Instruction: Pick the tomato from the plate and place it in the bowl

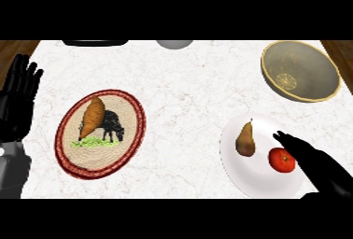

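Right hand [318, 164] enters from the lower right corner of the frame, fingers straight and extended, pointing up-left over the white plate [243, 173]. Fingertips sit just above the tomato [281, 159]; contact unclear, nothing gripped. Tomato lies on the plate's right half, lower right of the frame, red, beside a brownish pear [245, 139] standing to its left on the same plate. Bowl [300, 70] is at upper right, tan rim, greyish inside with a lemon-slice pattern, well apart from the plate. Left hand [18, 99] rests at the left edge, fingers spread and pointing up. Centre-left: round woven placemat [101, 133], red border, dark animal figure, with an orange-brown sweet potato [92, 118] lying on it. White marble counter [179, 88] underneath everything.
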Available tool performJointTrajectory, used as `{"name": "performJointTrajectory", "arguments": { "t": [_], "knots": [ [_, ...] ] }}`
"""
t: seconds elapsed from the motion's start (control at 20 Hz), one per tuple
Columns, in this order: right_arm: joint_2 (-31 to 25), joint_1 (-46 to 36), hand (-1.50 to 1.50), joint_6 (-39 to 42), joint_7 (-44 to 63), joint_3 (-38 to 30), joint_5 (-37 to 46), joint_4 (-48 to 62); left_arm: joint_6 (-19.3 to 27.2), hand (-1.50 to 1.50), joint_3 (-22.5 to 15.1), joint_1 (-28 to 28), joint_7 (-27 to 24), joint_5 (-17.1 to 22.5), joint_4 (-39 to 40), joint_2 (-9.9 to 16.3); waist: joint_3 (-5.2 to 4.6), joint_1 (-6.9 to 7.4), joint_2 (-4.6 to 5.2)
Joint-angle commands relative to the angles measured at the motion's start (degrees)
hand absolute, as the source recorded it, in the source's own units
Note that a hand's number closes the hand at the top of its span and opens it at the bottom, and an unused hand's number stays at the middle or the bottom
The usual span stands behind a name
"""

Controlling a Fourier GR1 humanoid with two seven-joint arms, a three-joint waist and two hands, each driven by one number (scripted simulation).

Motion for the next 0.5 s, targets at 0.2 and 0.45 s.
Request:
{"name": "performJointTrajectory", "arguments": {
  "t": [0.2,0.45],
  "knots": [
    [3.2,-3.8,-1.5,1.4,-0.7,-0.5,3.8,5.0,-2.9,0.0,2.2,-0.7,-0.2,-1.0,1.9,0.4,0.0,0.04,0.01],
    [6.7,-6.0,-1.5,-1.8,0.7,0.4,7.4,12.1,-1.0,0.0,0.6,0.6,2.2,-2.0,-3.3,-2.1,0.01,0.21,-0.01]
  ]
}}
